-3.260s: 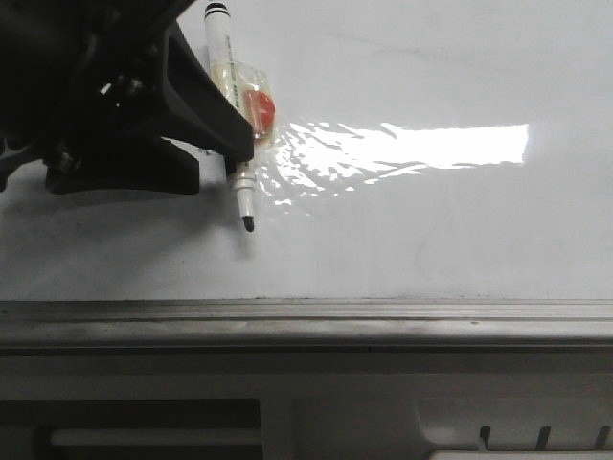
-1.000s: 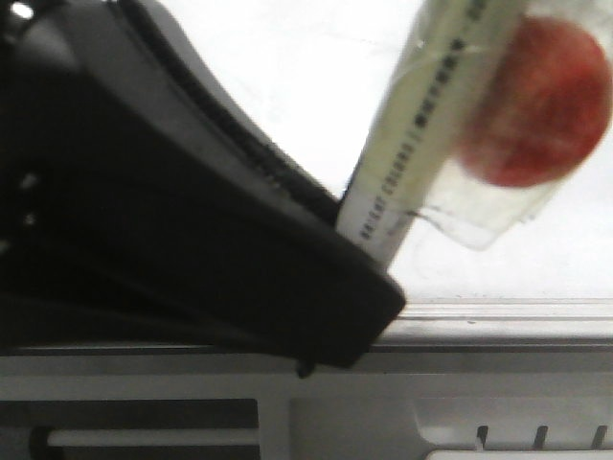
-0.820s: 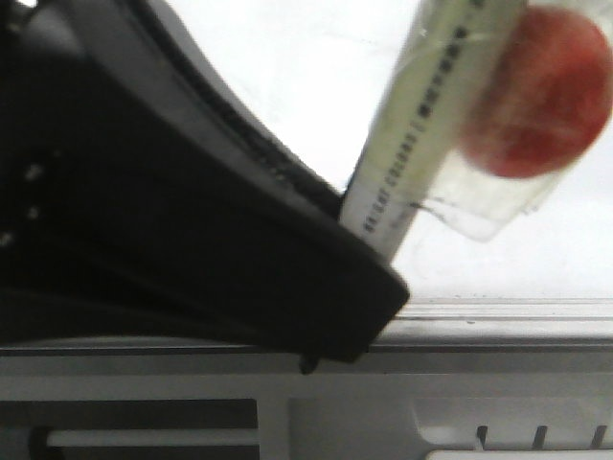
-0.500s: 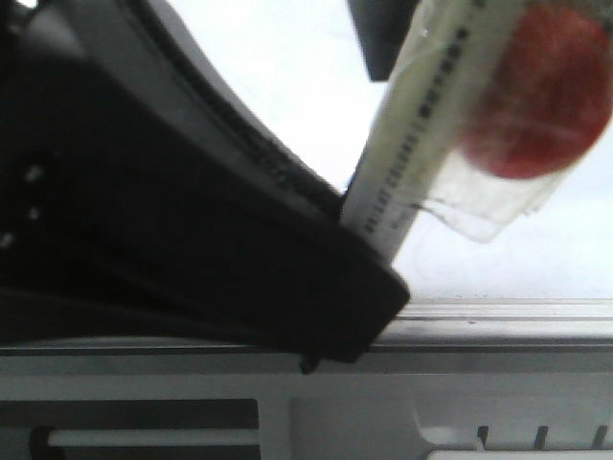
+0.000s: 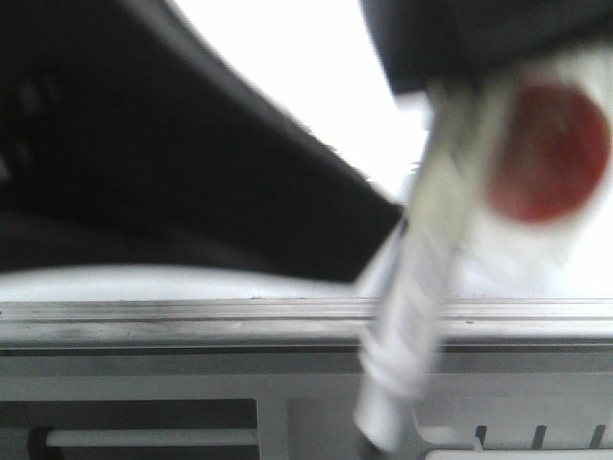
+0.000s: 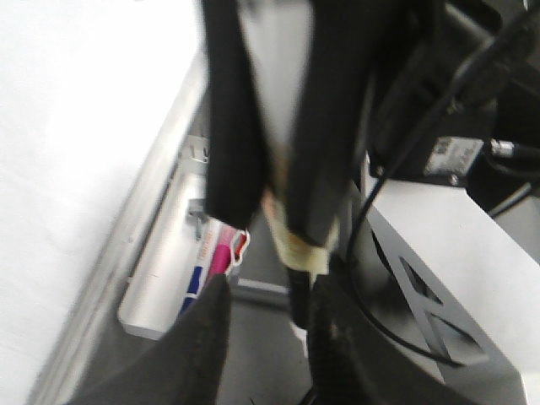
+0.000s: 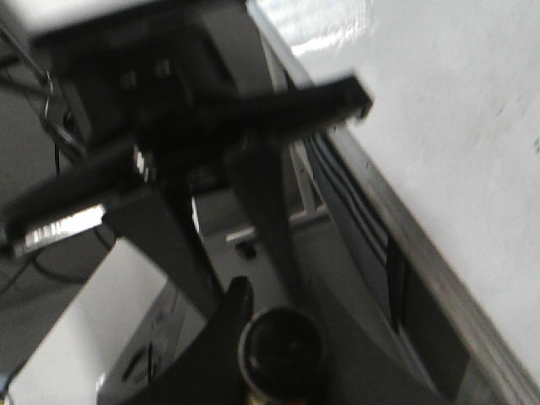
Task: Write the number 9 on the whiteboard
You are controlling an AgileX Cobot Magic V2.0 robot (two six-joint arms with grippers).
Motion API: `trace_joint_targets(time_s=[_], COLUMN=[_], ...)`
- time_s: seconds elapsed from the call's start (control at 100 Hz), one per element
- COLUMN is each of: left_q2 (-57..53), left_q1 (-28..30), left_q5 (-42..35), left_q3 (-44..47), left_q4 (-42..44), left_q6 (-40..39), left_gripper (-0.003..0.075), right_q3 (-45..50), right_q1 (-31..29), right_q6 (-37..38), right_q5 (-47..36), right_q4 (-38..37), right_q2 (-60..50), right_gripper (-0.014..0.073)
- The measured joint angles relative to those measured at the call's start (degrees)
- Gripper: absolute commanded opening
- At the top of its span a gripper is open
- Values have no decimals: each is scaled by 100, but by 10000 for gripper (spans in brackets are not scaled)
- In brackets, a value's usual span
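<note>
The whiteboard [image 5: 306, 86] fills the back of the front view; no number 9 shows on it. A white marker [image 5: 421, 278] with a red sticker [image 5: 548, 153] hangs tilted and blurred, close to the camera. My right gripper [image 5: 450, 72] is shut on its upper end; in the right wrist view [image 7: 283, 342] the marker's round dark end [image 7: 281, 348] sits between the fingers. My left gripper [image 5: 374, 225] is beside the marker. In the left wrist view [image 6: 266, 316] its fingers stand apart, with the marker's dark lower part [image 6: 299, 291] between them, near one finger.
The board's grey metal edge strip [image 5: 192, 321] runs along the front, with the grey slotted panel [image 5: 287, 422] below it. A tray [image 6: 156, 287] beside the board's edge holds pink and blue pens [image 6: 207, 261]. Cables and the robot's base [image 6: 439, 278] are close by.
My right gripper has come in from above and closed on the marker's top. The marker has dropped lower and shifted right, out of the left gripper's hold.
</note>
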Motion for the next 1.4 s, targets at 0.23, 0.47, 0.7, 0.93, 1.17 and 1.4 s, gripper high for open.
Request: trace_joint_targets(time_s=[0.23, 0.47, 0.7, 0.93, 1.17, 1.4], left_q2=[-1076, -2346, -2906, -2931, -2931, -2931], left_q1=[301, 752, 960, 968, 968, 968], left_q5=[330, 332, -113, -637, -958, -962], left_q3=[12, 494, 972, 994, 994, 994], left_q4=[81, 112, 102, 56, 21, 9], left_q6=[-470, -891, -1468, -1533, -1546, -1546], left_gripper=[400, 400, 400, 400, 400, 400], right_q3=[-1110, -2080, -2166, -714, 459, 472], right_q1=[0, 0, 0, 0, 0, 28], right_q6=[2091, 3707, 4226, 4029, 3922, 3897], right_q5=[905, 2478, 1719, -1248, -3373, -4317], right_q4=[-2097, -3908, -4764, -4764, -4270, -4193], right_q2=[10, -53, -901, -2062, -2131, -1646], right_gripper=[-65, -43, -43, -48, -49, -50])
